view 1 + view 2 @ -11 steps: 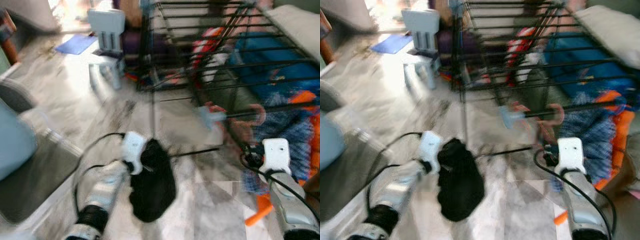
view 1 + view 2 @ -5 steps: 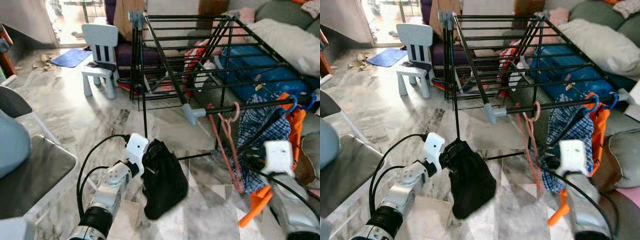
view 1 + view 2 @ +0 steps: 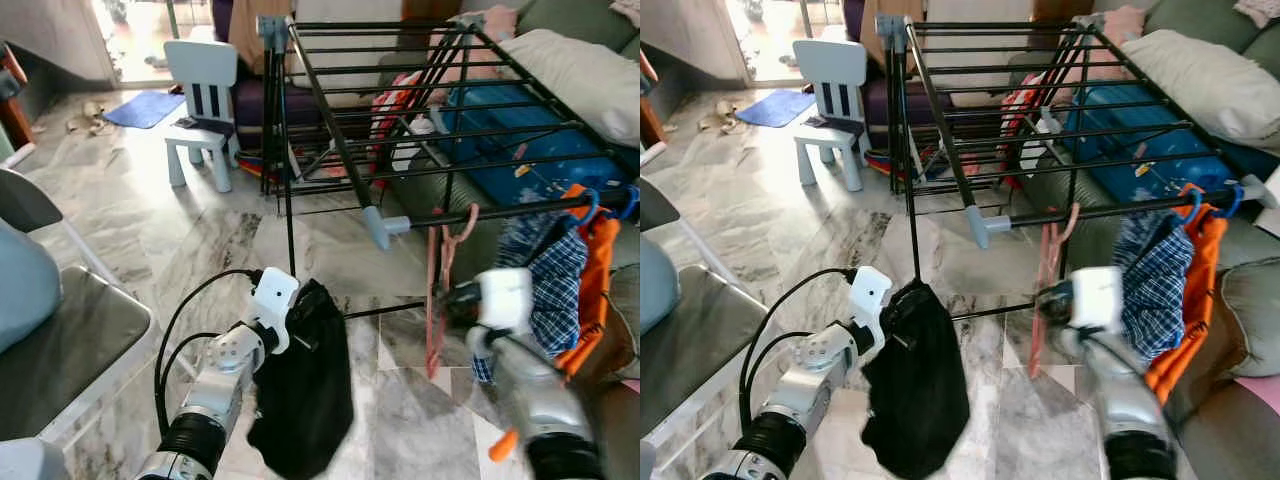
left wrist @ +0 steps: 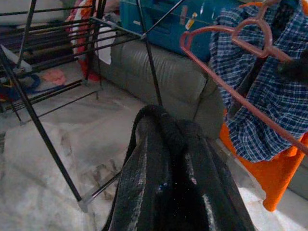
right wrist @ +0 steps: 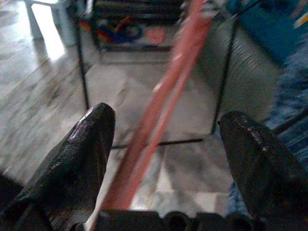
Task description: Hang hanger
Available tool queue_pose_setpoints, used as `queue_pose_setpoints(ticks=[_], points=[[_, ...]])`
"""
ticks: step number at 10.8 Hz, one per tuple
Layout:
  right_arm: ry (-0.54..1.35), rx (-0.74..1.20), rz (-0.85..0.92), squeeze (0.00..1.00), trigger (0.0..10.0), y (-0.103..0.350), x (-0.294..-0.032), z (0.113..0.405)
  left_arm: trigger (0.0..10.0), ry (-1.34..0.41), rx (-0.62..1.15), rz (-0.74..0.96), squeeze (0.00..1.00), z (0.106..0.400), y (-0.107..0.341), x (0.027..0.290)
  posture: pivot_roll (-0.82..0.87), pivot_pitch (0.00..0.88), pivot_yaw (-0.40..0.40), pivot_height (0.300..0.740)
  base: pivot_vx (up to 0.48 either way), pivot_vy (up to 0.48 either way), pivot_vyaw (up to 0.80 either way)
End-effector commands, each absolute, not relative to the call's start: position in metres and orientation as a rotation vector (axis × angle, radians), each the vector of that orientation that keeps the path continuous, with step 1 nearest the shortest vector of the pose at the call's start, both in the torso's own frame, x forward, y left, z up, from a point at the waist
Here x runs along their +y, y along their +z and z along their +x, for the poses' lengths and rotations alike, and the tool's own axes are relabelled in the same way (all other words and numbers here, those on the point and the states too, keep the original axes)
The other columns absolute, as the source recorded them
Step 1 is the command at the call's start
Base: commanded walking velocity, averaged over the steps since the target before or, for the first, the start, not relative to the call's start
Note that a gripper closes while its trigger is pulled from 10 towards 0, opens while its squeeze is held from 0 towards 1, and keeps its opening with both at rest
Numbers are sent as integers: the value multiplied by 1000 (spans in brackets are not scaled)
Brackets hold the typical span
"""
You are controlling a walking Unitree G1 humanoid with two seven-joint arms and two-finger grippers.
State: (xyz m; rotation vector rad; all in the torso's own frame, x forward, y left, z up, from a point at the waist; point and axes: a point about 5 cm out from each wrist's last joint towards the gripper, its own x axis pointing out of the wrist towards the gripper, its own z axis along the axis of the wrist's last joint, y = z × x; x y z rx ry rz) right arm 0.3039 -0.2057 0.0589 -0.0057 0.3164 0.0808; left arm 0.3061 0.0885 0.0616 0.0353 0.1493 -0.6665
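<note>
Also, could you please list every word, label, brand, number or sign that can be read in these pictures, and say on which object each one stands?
None can be read.
Blue box behind the drying rack: small yellowish stickers, too small and blurred to read.
Left gripper, shut on the black garment: no marking shows.
Right gripper, open around the pink hanger: no marking shows.

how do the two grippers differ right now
The left gripper is shut on a black cloth, which hangs limp toward the floor. The right gripper is open, with the pink hanger between its fingers; that hanger hangs from the drying rack. Both are raised near the rack.
</note>
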Motion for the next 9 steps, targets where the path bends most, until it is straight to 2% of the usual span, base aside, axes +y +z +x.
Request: queue_pose_setpoints(ticks=[1, 3, 6, 9], points=[[117, 337, 11, 0, 10000, 58, -201, 307, 10000, -671, 120, 53, 0, 308, 68, 86, 55, 0, -65, 740, 0, 0, 0], [119, 414, 24, 0, 10000, 46, -199, 305, 10000, -670, 123, 52, 0, 307, 68, 85, 60, 0, -71, 740, 0, 0, 0], [-22, 461, 5, 0, 10000, 40, -231, 295, 10000, -673, 128, 51, 0, 308, 67, 83, 47, 0, -66, 740, 0, 0, 0], [-45, 451, 4, 0, 10000, 43, -236, 294, 10000, -683, 132, 58, 0, 309, 67, 80, 45, 0, -59, 740, 0, 0, 0]])
